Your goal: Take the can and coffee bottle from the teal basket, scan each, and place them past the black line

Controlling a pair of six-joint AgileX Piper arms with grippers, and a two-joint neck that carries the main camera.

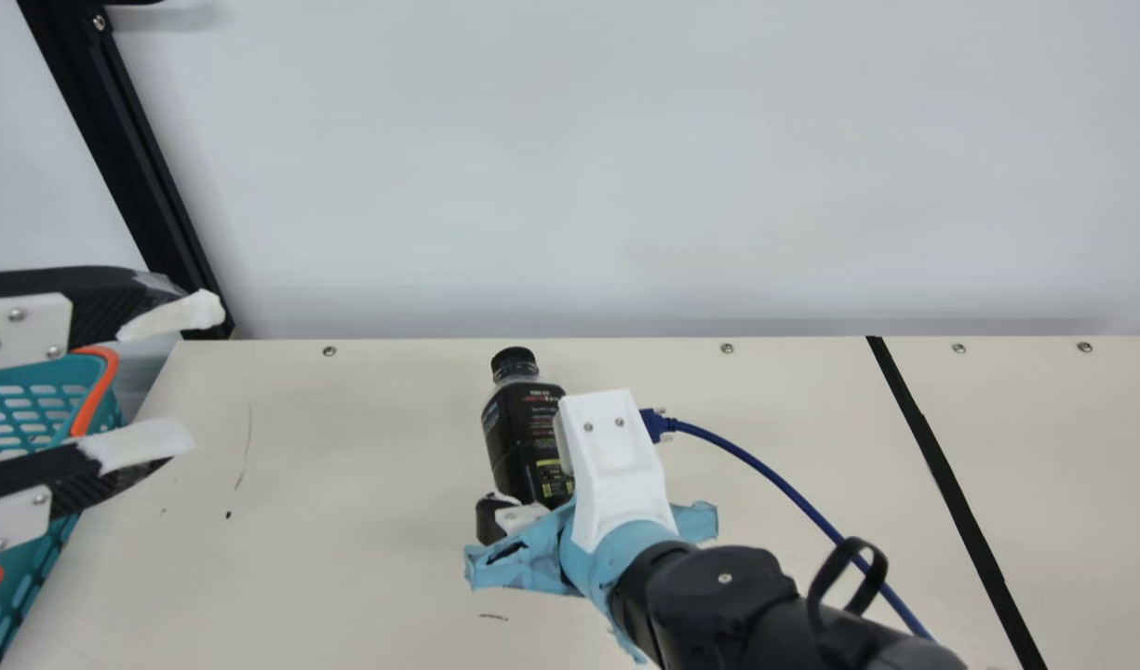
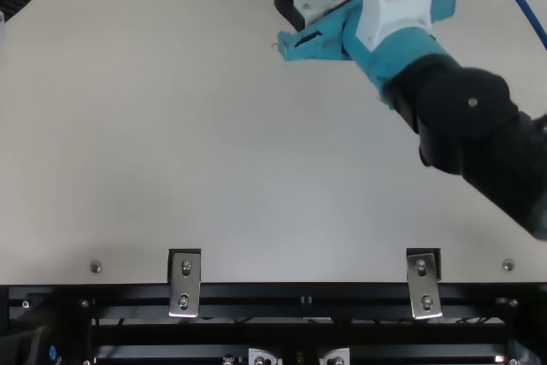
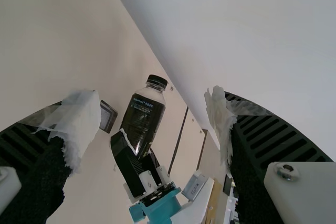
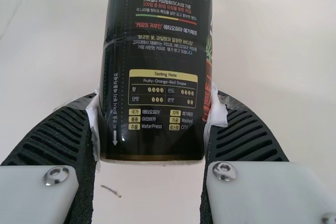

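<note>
Cream worktop (image 1: 346,577), coffee bottle (image 1: 521,433) in the right claw's (image 1: 529,479) grip

Pale wall (image 1: 625,140) rises behind the worktop, with a black post (image 1: 141,177) at the left of the main view; a black line (image 1: 942,475) runs across the right part of the surface. Between that line and the teal basket (image 1: 109,419), well apart from both, is the coffee bottle, its black cap on; it has not been set past the line.

The right claw has its two fingers against opposite sides of the bottle's lower part, parted by just the bottle's width; its wrist view shows the dark label between them and the base edge just beyond the grip; whether that base touches the worktop cannot be told. The left claw (image 1: 160,380) hangs at the main view's left, overlapping the basket there; its white-taped fingers are spread wide, with nothing held between them. Beyond them, the left wrist view shows the bottle farther off, and a small dark block (image 3: 107,117) near it, partly hidden by a finger; a blue cable (image 1: 765,472) curves out from behind the right arm in the main view.
</note>
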